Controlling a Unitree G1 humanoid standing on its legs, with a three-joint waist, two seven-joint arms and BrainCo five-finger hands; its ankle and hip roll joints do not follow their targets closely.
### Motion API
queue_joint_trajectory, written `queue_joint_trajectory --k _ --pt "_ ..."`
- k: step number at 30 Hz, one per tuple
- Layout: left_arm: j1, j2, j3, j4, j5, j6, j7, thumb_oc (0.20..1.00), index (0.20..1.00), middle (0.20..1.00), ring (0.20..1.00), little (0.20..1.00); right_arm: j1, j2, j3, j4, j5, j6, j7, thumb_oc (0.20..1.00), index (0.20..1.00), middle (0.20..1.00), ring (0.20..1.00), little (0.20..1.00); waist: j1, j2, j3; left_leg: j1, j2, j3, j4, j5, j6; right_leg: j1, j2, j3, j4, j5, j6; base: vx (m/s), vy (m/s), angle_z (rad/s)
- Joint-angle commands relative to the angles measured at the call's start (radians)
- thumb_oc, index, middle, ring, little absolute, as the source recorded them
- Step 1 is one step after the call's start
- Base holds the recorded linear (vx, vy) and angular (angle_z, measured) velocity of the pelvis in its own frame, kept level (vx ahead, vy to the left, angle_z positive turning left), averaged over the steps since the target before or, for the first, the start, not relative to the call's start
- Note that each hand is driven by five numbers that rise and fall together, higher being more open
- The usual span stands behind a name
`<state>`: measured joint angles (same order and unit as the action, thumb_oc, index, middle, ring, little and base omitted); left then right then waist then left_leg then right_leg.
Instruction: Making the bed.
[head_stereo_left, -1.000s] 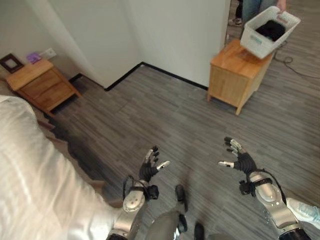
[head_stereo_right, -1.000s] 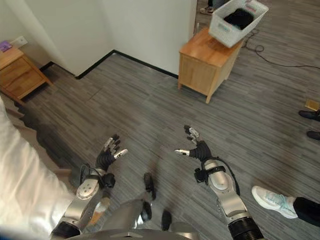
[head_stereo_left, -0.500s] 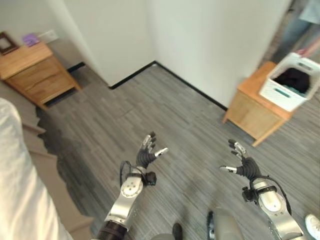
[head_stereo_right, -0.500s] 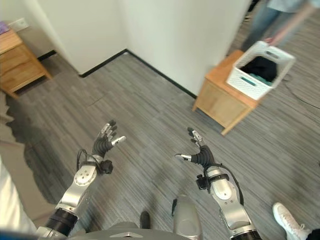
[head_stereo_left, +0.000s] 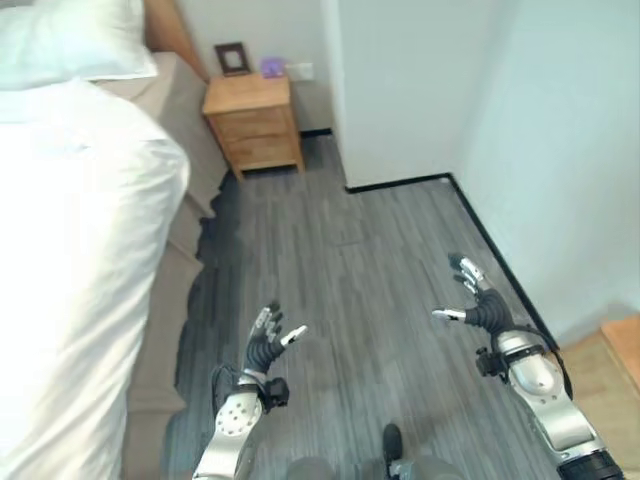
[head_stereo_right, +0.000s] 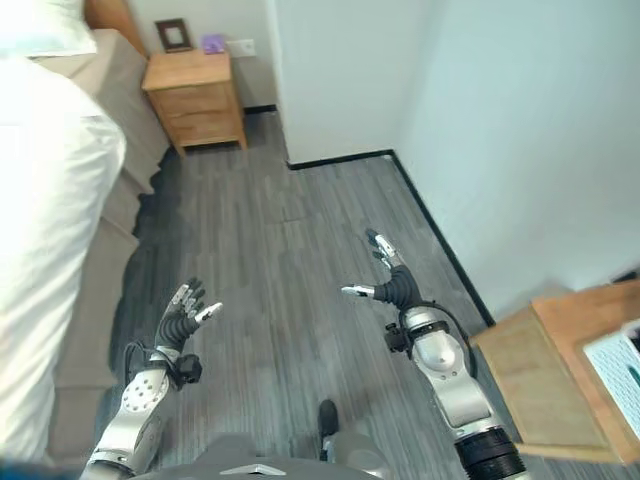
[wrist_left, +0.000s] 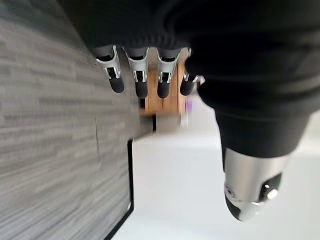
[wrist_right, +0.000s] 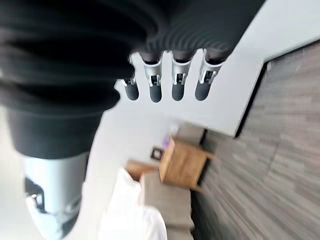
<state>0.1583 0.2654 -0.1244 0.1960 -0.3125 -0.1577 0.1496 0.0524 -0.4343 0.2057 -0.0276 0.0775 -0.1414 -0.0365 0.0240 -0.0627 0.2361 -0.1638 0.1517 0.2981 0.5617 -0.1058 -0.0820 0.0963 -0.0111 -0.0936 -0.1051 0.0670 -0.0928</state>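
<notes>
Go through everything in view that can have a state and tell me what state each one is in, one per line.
Left hand: open, holding nothing, raised over the floor.
Right hand: open, holding nothing, raised over the floor.
White duvet: on the bed, draped over its side.
Pillow: lying at the head of the bed.
Nightstand: drawers closed, a picture frame standing upright on top.

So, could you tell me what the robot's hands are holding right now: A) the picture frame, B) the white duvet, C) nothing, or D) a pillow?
C: the left hand and right hand hang over bare floor with fingers spread, apart from the duvet on the bed.
</notes>
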Motion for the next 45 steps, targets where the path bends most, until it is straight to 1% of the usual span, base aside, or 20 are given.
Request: queue_joint_trajectory --k 1,2,3,4,5,10,12,15,17,18,19,21,24,25,26,27,28,30,33,45 --pt "0.002 0.032 0.008 -0.061 -0.043 -0.050 -0.009 1.000 1.000 1.000 1.000 1.000 0.027 -0.012 -0.050 -0.084 0.006 -0.033 -0.010 1.000 1.000 1.000 1.000 1.000 -0.030 0.001 -0.025 0.068 -0.009 0.028 -0.220 0.035 0.051 0.060 -0.097 -0.020 0.018 -0.153 0.156 0.23 0.087 0.66" --pt "0.010 0.025 0.009 -0.053 -0.037 -0.044 -0.010 1.000 1.000 1.000 1.000 1.000 0.032 -0.011 -0.059 -0.077 0.001 -0.026 -0.013 1.000 1.000 1.000 1.000 1.000 -0.021 0.018 -0.046 0.061 -0.034 0.025 -0.366 0.057 0.047 0.065 -0.090 -0.040 0.018 -0.165 0.168 0.24 0.089 0.47" --pt "0.012 0.025 0.008 -0.053 -0.037 -0.044 -0.010 1.000 1.000 1.000 1.000 1.000 0.034 -0.011 -0.059 -0.077 0.001 -0.026 -0.013 1.000 1.000 1.000 1.000 1.000 -0.024 0.015 -0.047 0.071 -0.042 0.023 -0.381 0.062 0.048 0.070 -0.095 -0.044 0.018 -0.169 0.170 0.32 0.169 0.27" --pt "0.016 0.019 0.003 -0.051 -0.034 -0.038 -0.009 1.000 1.000 1.000 1.000 1.000 0.038 -0.011 -0.064 -0.059 -0.005 -0.019 -0.020 1.000 1.000 1.000 1.000 1.000 -0.016 0.038 -0.061 0.062 -0.037 0.013 -0.510 0.131 0.032 0.079 -0.084 -0.062 0.018 -0.188 0.180 0.33 0.203 0.37" --pt "0.011 0.015 -0.003 -0.051 -0.033 -0.037 -0.007 1.000 1.000 1.000 1.000 1.000 0.043 -0.006 -0.071 -0.037 -0.009 -0.014 -0.039 1.000 1.000 1.000 1.000 1.000 -0.014 0.043 -0.061 0.035 -0.009 0.037 -0.585 0.171 0.019 0.104 -0.091 -0.092 0.018 -0.211 0.186 0.33 0.198 0.38" --pt "0.025 0.015 -0.002 -0.072 -0.016 -0.026 -0.010 1.000 1.000 1.000 1.000 1.000 0.079 0.023 -0.096 -0.026 -0.003 -0.005 -0.043 1.000 1.000 1.000 1.000 1.000 -0.029 0.047 -0.093 0.076 -0.001 0.076 -0.642 0.202 0.013 0.169 -0.109 -0.125 0.019 -0.232 0.211 0.27 0.134 0.20" --pt "0.023 0.030 -0.009 -0.077 -0.007 -0.021 -0.020 1.000 1.000 1.000 1.000 1.000 0.092 0.044 -0.102 -0.006 -0.009 0.000 -0.049 1.000 1.000 1.000 1.000 1.000 -0.037 0.036 -0.102 0.096 -0.015 0.102 -0.639 0.206 0.028 0.166 -0.133 -0.129 0.073 -0.226 0.222 0.39 0.264 0.00" --pt "0.001 0.060 -0.020 -0.094 0.005 -0.015 -0.029 1.000 1.000 1.000 1.000 1.000 0.090 0.075 -0.104 0.013 -0.009 0.003 -0.054 1.000 1.000 1.000 1.000 1.000 -0.039 0.010 -0.107 0.132 -0.052 0.118 -0.631 0.163 0.064 0.126 -0.178 -0.117 0.210 -0.210 0.255 0.30 0.260 -0.06" --pt "-0.023 0.077 -0.028 -0.100 0.013 -0.014 -0.024 1.000 1.000 1.000 1.000 1.000 0.086 0.087 -0.102 0.017 -0.016 0.003 -0.060 1.000 1.000 1.000 1.000 1.000 -0.050 0.001 -0.099 0.162 -0.079 0.109 -0.635 0.132 0.093 0.063 -0.207 -0.100 0.361 -0.139 0.278 0.19 0.217 0.04" --pt "-0.023 0.078 -0.028 -0.100 0.013 -0.014 -0.024 1.000 1.000 1.000 1.000 1.000 0.085 0.087 -0.102 0.017 -0.016 0.003 -0.060 1.000 1.000 1.000 1.000 1.000 -0.049 0.000 -0.100 0.160 -0.081 0.111 -0.635 0.131 0.094 0.057 -0.209 -0.097 0.367 -0.141 0.279 0.19 0.242 0.13" --pt "-0.042 0.088 -0.032 -0.111 0.019 -0.018 -0.015 1.000 1.000 1.000 1.000 1.000 0.079 0.092 -0.100 0.017 -0.024 0.001 -0.063 1.000 1.000 1.000 1.000 1.000 -0.071 0.005 -0.082 0.194 -0.093 0.090 -0.643 0.105 0.115 -0.020 -0.205 -0.046 0.507 -0.068 0.281 0.11 0.157 0.14" --pt "-0.054 0.093 -0.026 -0.114 0.024 -0.019 -0.010 1.000 1.000 1.000 1.000 1.000 0.074 0.094 -0.101 0.019 -0.028 -0.004 -0.067 1.000 1.000 1.000 1.000 1.000 -0.075 0.009 -0.076 0.210 -0.095 0.092 -0.649 0.090 0.122 -0.071 -0.201 -0.030 0.557 -0.064 0.280 0.18 0.178 0.29" --pt "-0.066 0.099 -0.024 -0.120 0.021 -0.027 -0.008 1.000 1.000 1.000 1.000 1.000 0.088 0.096 -0.110 0.012 -0.035 -0.010 -0.070 1.000 1.000 1.000 1.000 1.000 -0.096 0.020 -0.067 0.228 -0.094 0.068 -0.649 0.072 0.120 -0.122 -0.161 -0.010 0.505 -0.101 0.261 0.20 0.074 0.37" --pt "-0.065 0.104 -0.022 -0.137 0.023 -0.031 -0.012 1.000 1.000 1.000 1.000 1.000 0.099 0.082 -0.122 -0.003 -0.057 -0.017 -0.076 1.000 1.000 1.000 1.000 1.000 -0.105 0.019 -0.061 0.236 -0.099 0.043 -0.649 0.059 0.118 -0.125 -0.135 -0.001 0.413 -0.148 0.245 0.19 0.008 0.41" --pt "-0.063 0.107 -0.021 -0.153 0.028 -0.038 -0.014 1.000 1.000 1.000 1.000 1.000 0.104 0.070 -0.130 -0.011 -0.086 -0.022 -0.085 1.000 1.000 1.000 1.000 1.000 -0.112 0.013 -0.057 0.243 -0.108 0.026 -0.649 0.051 0.117 -0.124 -0.122 0.025 0.334 -0.159 0.240 0.25 -0.011 0.42" --pt "-0.060 0.109 -0.018 -0.170 0.035 -0.043 -0.015 1.000 1.000 1.000 1.000 1.000 0.112 0.060 -0.141 -0.019 -0.115 -0.026 -0.096 1.000 1.000 1.000 1.000 1.000 -0.117 0.011 -0.055 0.246 -0.113 0.003 -0.649 0.047 0.115 -0.124 -0.103 0.060 0.253 -0.147 0.238 0.18 -0.051 0.66" --pt "-0.064 0.115 -0.016 -0.192 0.041 -0.053 -0.018 1.000 1.000 1.000 1.000 1.000 0.143 0.052 -0.169 -0.047 -0.137 -0.035 -0.107 1.000 1.000 1.000 1.000 1.000 -0.127 0.005 -0.050 0.247 -0.120 -0.036 -0.649 0.038 0.112 -0.142 -0.085 0.143 0.188 -0.123 0.247 0.14 -0.074 1.05" --pt "-0.058 0.138 -0.007 -0.227 0.053 -0.062 -0.030 1.000 1.000 1.000 1.000 1.000 0.172 0.031 -0.196 -0.081 -0.163 -0.043 -0.102 1.000 1.000 1.000 1.000 1.000 -0.128 -0.004 -0.050 0.259 -0.125 -0.069 -0.649 0.026 0.113 -0.141 -0.096 0.173 0.132 -0.088 0.250 0.13 -0.108 1.51" --pt "-0.006 0.123 0.017 -0.233 0.053 -0.058 -0.043 1.000 1.000 1.000 1.000 1.000 0.163 0.014 -0.191 -0.075 -0.177 -0.028 -0.081 1.000 1.000 1.000 1.000 1.000 -0.102 -0.013 -0.082 0.300 -0.127 -0.072 -0.649 0.012 0.115 -0.075 -0.131 0.120 0.071 -0.056 0.252 0.12 -0.109 0.65" --pt "0.063 0.092 0.040 -0.211 0.031 -0.039 -0.043 1.000 1.000 1.000 1.000 1.000 0.149 0.049 -0.170 -0.033 -0.106 -0.009 -0.083 1.000 1.000 1.000 1.000 1.000 -0.085 0.008 -0.112 0.325 -0.105 -0.100 -0.649 0.017 0.088 0.008 -0.122 0.068 0.023 -0.080 0.227 0.06 -0.063 0.04"
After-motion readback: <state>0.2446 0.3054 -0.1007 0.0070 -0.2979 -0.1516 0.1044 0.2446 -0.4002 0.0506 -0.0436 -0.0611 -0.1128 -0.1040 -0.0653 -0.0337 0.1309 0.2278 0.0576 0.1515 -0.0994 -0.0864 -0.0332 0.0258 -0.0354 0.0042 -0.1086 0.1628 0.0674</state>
